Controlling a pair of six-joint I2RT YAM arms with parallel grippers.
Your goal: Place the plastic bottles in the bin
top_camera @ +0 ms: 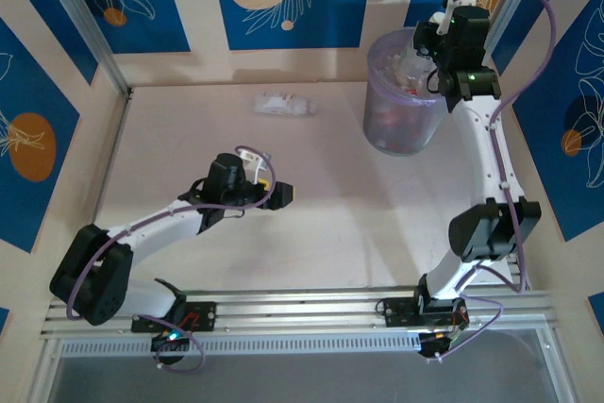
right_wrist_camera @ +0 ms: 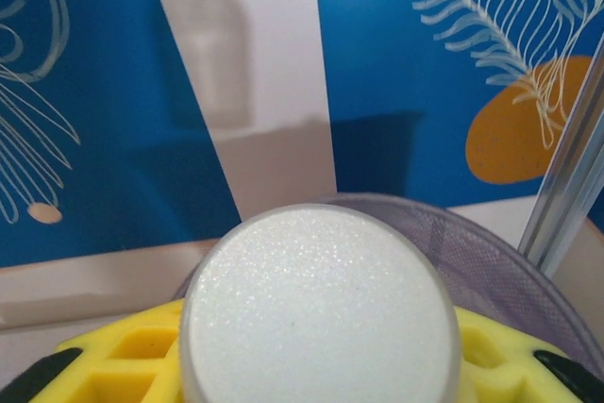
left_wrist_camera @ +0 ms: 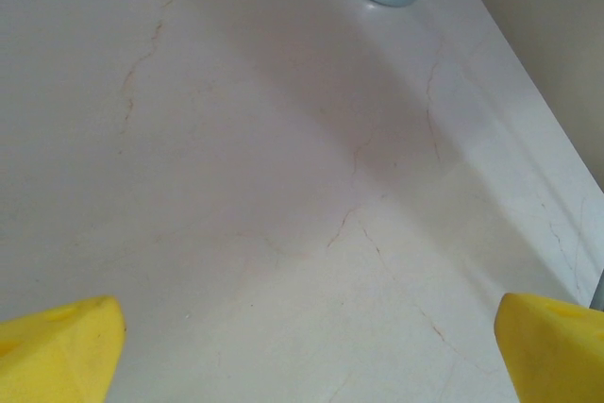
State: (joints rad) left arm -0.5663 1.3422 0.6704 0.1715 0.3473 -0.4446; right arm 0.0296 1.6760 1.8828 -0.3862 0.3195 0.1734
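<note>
Right gripper: hangs over the mouth of the bin, at the far right of the table. In the right wrist view its yellow fingers are closed on either side of a held bottle, whose frosted round end faces the camera. The bin's rim curves just behind it. Judgement: bottle is positioned for release, and opening the jaws should drop it in.

Bin contents: other bottles show through the wall, count unclear.

Left gripper: mid-table, jaws spread wide, nothing between them. The left wrist view shows bare tabletop between the pads.

Lying bottle: on its side near the far wall, well left of the bin. Its long axis runs left to right across the table. It lies straight ahead of the left gripper, farther from the bases. Left arm is clearly nearer, and its approach would cross the bottle's axis.
</note>
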